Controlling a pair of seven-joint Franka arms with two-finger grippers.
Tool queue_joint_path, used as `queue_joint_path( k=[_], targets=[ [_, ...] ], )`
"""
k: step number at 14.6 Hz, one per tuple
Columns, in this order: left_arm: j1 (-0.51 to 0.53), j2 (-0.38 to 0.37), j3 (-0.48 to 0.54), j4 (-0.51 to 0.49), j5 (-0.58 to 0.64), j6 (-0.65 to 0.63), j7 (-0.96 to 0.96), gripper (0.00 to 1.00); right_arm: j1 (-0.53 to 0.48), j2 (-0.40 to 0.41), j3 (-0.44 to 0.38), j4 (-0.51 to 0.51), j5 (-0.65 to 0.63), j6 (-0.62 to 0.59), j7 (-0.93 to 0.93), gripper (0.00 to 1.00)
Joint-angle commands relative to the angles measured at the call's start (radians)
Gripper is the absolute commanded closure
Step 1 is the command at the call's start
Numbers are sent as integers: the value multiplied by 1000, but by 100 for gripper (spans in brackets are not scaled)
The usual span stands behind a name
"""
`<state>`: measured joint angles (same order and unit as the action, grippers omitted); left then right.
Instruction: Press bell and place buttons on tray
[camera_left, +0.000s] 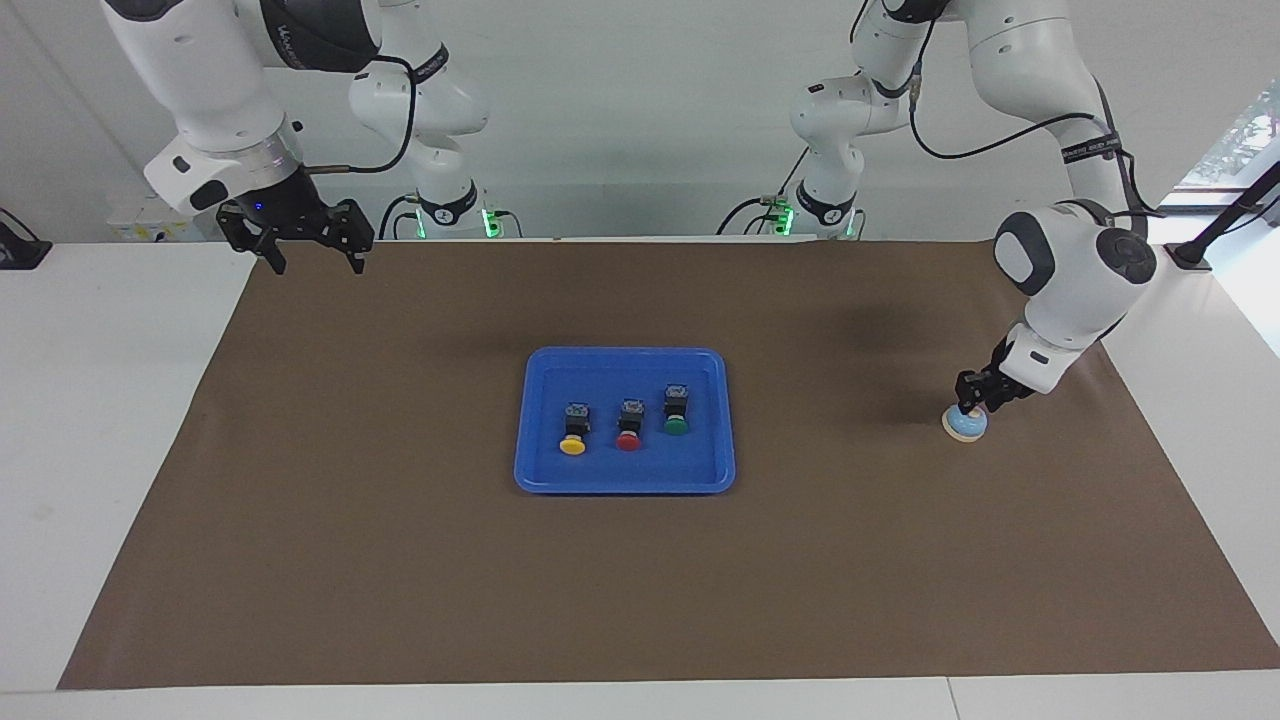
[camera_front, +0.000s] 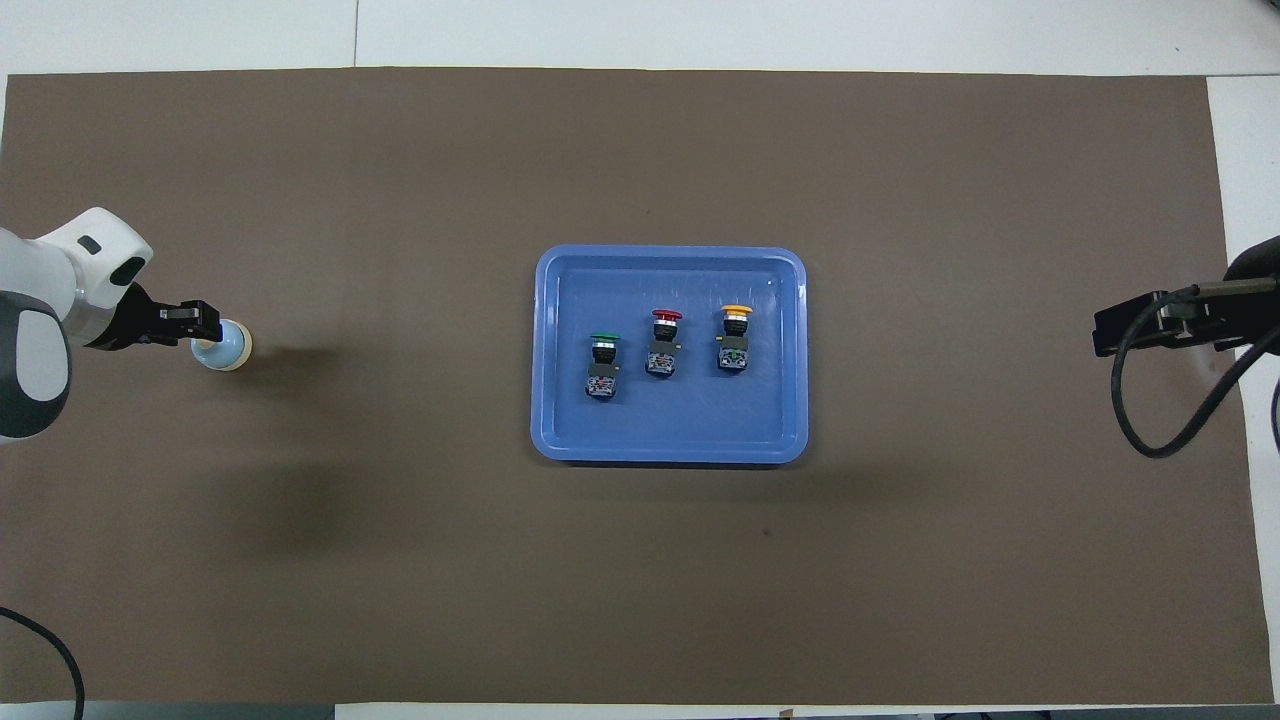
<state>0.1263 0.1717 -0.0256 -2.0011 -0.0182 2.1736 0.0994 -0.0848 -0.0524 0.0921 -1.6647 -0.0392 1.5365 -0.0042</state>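
Note:
The light-blue bell (camera_left: 966, 425) stands on the brown mat toward the left arm's end of the table. My left gripper (camera_left: 975, 403) is half open and its tips rest on top of the bell, hiding the knob; gripper (camera_front: 205, 325) and bell (camera_front: 228, 347) also show in the overhead view. The blue tray (camera_left: 625, 472) lies at the middle of the mat. The yellow button (camera_left: 573, 432), red button (camera_left: 629, 427) and green button (camera_left: 676, 411) lie in a row in it. My right gripper (camera_left: 315, 262) is open and empty, raised over the mat's edge near its base, waiting.
The brown mat (camera_left: 400, 560) covers most of the white table (camera_left: 110, 400). In the overhead view the tray (camera_front: 670, 425) holds the green (camera_front: 603, 365), red (camera_front: 664, 343) and yellow (camera_front: 735, 340) buttons. A black cable (camera_front: 1150, 430) hangs by the right gripper (camera_front: 1110, 330).

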Motion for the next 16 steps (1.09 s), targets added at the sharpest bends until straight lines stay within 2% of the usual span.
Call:
queue_joint_path(
  k=[1,5,8,11,16],
  targets=[
    [-5,-86,-7,88,7,-202,-1,0,-10,-20,6,-20,-5,1,-25,0],
    [-14,-141,-14,267,9,-524,0,0,-10,-20,6,-20,-5,1,-25,0],
    [-54,-126,-22,390,14,-679,0,0,-10,-20,6,-20,-5,1,-25,0],
    [-74,-126,-22,374,14,-654,2,0,-10,-20,6,-20,-5,1,-25,0],
    [-76,-135,-20,383,12,-686,5,0,-10,-20,6,-20,-5,1,-25,0]
  ],
)
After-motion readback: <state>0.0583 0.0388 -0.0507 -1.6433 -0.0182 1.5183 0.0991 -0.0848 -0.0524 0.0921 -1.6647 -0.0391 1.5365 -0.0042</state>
